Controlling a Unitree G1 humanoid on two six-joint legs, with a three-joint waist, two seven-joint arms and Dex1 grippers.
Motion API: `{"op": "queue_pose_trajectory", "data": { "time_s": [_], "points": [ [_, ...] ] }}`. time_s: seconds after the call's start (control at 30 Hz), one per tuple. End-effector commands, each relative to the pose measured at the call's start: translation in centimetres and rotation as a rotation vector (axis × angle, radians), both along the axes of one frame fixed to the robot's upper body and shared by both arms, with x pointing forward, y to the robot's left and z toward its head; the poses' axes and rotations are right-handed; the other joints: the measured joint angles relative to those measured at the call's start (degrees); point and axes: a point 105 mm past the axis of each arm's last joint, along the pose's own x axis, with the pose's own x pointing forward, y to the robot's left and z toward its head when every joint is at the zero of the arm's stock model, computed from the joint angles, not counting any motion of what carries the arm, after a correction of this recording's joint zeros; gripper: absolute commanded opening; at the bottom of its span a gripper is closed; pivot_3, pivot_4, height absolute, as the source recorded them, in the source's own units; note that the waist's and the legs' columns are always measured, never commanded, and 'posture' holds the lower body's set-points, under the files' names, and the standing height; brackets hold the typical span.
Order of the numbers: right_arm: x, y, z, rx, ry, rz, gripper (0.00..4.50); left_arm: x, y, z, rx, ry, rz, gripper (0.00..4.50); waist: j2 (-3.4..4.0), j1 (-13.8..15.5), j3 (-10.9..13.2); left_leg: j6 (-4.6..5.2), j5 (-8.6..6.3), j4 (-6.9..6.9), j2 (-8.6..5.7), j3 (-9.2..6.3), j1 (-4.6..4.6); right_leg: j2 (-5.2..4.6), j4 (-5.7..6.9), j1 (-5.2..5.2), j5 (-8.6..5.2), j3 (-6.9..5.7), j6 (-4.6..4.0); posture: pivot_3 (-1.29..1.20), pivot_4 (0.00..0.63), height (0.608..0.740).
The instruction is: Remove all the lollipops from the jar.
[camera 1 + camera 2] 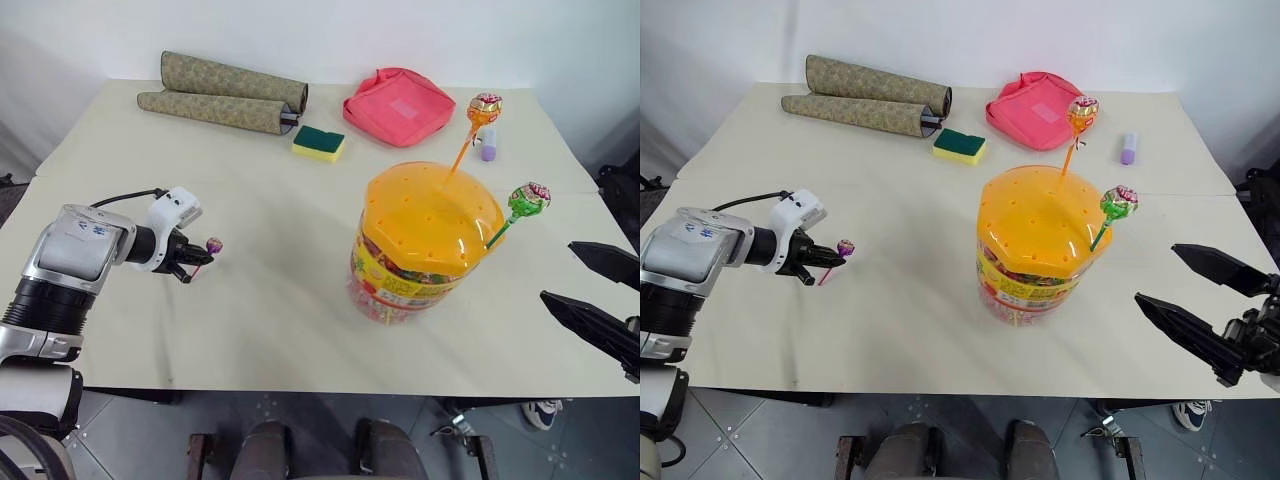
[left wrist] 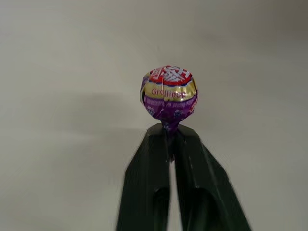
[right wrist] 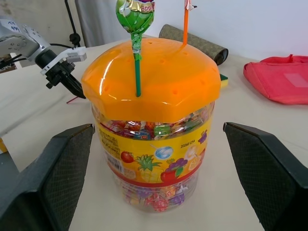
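The jar [image 1: 425,255], a clear tub with a domed orange lid, stands right of the table's middle. An orange lollipop [image 1: 485,108] and a green lollipop [image 1: 529,199] stick up from holes in its lid. My left gripper [image 1: 203,259] is low over the table's left part, well apart from the jar. It is shut on the red stick just under the purple lollipop [image 2: 168,94], whose wrapped head pokes out past the fingertips. My right gripper [image 1: 1157,273] stands open to the right of the jar, at about its height, with nothing between its fingers.
At the back lie a rolled patterned mat [image 1: 225,92], a green and yellow sponge [image 1: 318,143], a pink pouch [image 1: 398,105] and a small lilac tube [image 1: 488,145]. The cream table [image 1: 270,320] ends close in front of me.
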Motion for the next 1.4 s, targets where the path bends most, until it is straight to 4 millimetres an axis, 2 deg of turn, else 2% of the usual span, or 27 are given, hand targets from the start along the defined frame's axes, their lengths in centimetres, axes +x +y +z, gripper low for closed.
{"op": "queue_pose_trajectory", "data": {
  "time_s": [0.03,0.13,0.33,0.4,0.63,0.77,0.87,1.03,1.2,1.4],
  "points": [
    [-0.3,-0.2,0.4,0.0,-0.018,-0.008,4.5,0.0,0.3,2.0,0.042,-0.048,-0.022,1.27,-0.01,-0.11,0.0,0.0,0.0,0.0,0.0,0.0,0.0,0.0,0.0,-0.01,0.0,0.0,0.0,0.0,0.15,0.74],
    [-0.4,-0.3,0.5,-0.004,-0.015,-0.014,4.5,-0.3,-0.1,3.2,0.051,-0.068,-0.098,2.13,-0.02,-0.18,0.01,0.0,0.0,0.0,0.0,0.01,-0.01,0.01,0.0,-0.02,0.0,-0.01,0.0,0.0,0.15,0.74],
    [-0.8,-1.0,1.2,-0.049,-0.017,-0.044,4.5,-0.8,-1.0,8.5,0.007,-0.214,-0.289,4.06,-0.02,0.0,0.01,0.0,0.0,0.03,-0.01,0.01,-0.08,0.0,0.0,-0.06,0.0,-0.02,0.0,0.0,0.15,0.74],
    [-0.9,-1.2,1.4,-0.067,-0.013,-0.051,4.5,-1.0,-2.0,10.6,-0.067,-0.276,-0.359,4.42,-0.02,-0.06,0.01,0.0,0.0,0.03,0.0,0.01,-0.08,0.01,0.0,-0.06,0.0,-0.02,0.0,0.0,0.15,0.74],
    [-1.1,-1.9,2.0,-0.108,0.027,-0.096,4.5,-1.3,-6.1,15.2,-0.351,-0.501,-0.606,4.42,-0.03,0.04,0.01,0.0,0.0,0.08,-0.01,0.01,-0.1,0.0,0.01,-0.05,0.02,-0.02,0.03,0.0,0.15,0.74],
    [-1.4,-1.0,2.2,-0.1,0.034,-0.085,4.5,-2.6,-8.1,16.6,-0.573,-0.608,-0.787,4.42,-0.04,-0.14,0.02,0.0,0.0,0.08,0.0,0.01,-0.12,0.0,0.02,-0.06,0.02,-0.04,0.03,0.0,0.15,0.74],
    [-0.9,0.0,2.2,-0.088,0.031,-0.09,4.5,-3.8,-9.2,16.1,-0.685,-0.631,-0.969,4.42,-0.04,-0.21,0.02,0.0,0.0,0.1,0.0,0.0,-0.11,0.0,0.03,-0.06,0.02,-0.04,0.04,0.0,0.15,0.74],
    [-0.6,1.5,2.9,-0.096,-0.001,-0.076,4.5,-4.7,-9.7,14.7,-0.733,-0.604,-1.112,4.42,-0.04,-0.31,0.02,-0.01,0.01,0.1,0.01,0.01,-0.1,0.01,0.04,-0.06,0.02,-0.03,0.04,0.0,0.15,0.74],
    [0.9,3.3,3.2,-0.112,-0.022,-0.036,4.5,-5.0,-10.2,12.8,-0.704,-0.525,-1.164,4.42,-0.08,-0.32,0.0,-0.01,0.0,0.13,0.0,-0.01,-0.11,0.0,0.04,-0.06,0.02,-0.03,0.04,0.0,0.15,0.74],
    [2.7,4.5,4.1,-0.118,-0.035,0.032,4.5,-5.6,-10.0,13.2,-0.739,-0.524,-1.185,4.42,-0.08,-0.27,0.01,0.0,0.0,0.19,0.01,-0.06,-0.19,0.0,0.02,-0.07,0.03,-0.08,0.04,0.0,0.15,0.74]
  ]
}}
